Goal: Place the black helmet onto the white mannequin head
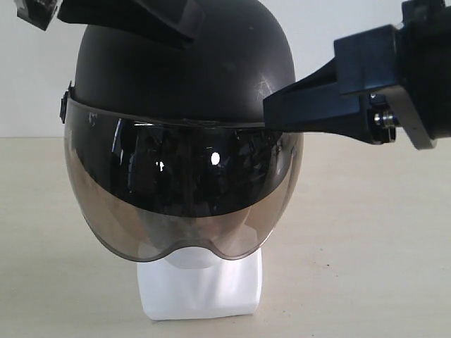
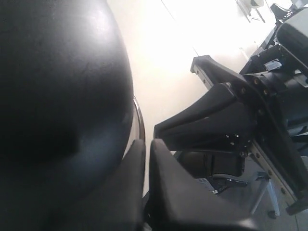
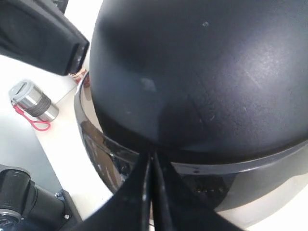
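Note:
The black helmet point(image 1: 190, 70) sits over the white mannequin head, whose chin and squarish base point(image 1: 201, 285) show below the smoky visor point(image 1: 183, 197). My left gripper point(image 1: 184, 34) is shut with nothing between its fingers and moves in front of the helmet's upper part from the upper left. In the left wrist view its tips point(image 2: 147, 142) lie beside the dark shell point(image 2: 57, 86). My right gripper point(image 1: 271, 107) is also shut and empty. Its tips touch the helmet's side just above the visor rim, as seen in the right wrist view point(image 3: 151, 156) against the shell point(image 3: 207, 72).
The mannequin stands on a pale tabletop point(image 1: 366, 232) before a white wall. A small silver cylinder with a red cord point(image 3: 31, 101) lies on the table beyond the helmet. The right arm's body point(image 2: 231, 115) shows in the left wrist view.

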`<action>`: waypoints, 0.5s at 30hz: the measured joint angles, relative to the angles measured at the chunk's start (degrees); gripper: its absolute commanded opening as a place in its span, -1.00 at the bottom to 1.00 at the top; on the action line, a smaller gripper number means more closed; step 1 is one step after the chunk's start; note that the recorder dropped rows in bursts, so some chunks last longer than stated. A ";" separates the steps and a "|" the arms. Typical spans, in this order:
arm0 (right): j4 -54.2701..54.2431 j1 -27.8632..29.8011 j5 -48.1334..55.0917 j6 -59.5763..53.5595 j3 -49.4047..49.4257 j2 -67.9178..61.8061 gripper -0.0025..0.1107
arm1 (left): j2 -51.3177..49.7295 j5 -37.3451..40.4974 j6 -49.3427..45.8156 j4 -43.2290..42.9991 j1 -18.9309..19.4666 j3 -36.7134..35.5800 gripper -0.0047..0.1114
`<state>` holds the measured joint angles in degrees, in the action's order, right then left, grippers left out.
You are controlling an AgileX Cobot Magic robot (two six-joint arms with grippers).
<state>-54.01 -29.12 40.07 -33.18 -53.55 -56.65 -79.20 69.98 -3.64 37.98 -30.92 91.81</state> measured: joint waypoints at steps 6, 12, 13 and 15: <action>0.00 0.00 0.00 -0.17 0.00 0.00 -0.96 | -0.26 0.00 0.00 -1.65 0.00 0.00 -0.84; 0.00 0.00 0.00 -0.35 0.00 0.00 -0.96 | -0.26 0.00 0.53 -3.93 0.00 0.00 -0.84; 0.00 0.00 0.00 -0.35 0.00 0.00 -0.96 | -0.26 0.00 0.53 -4.06 0.00 0.00 -0.84; 0.00 0.00 0.00 -0.45 0.00 0.00 -0.96 | -0.26 0.00 0.62 -4.06 0.00 0.00 -0.84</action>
<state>-54.01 -29.12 40.07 -33.63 -53.55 -56.65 -79.46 69.98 -3.02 33.92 -30.92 91.81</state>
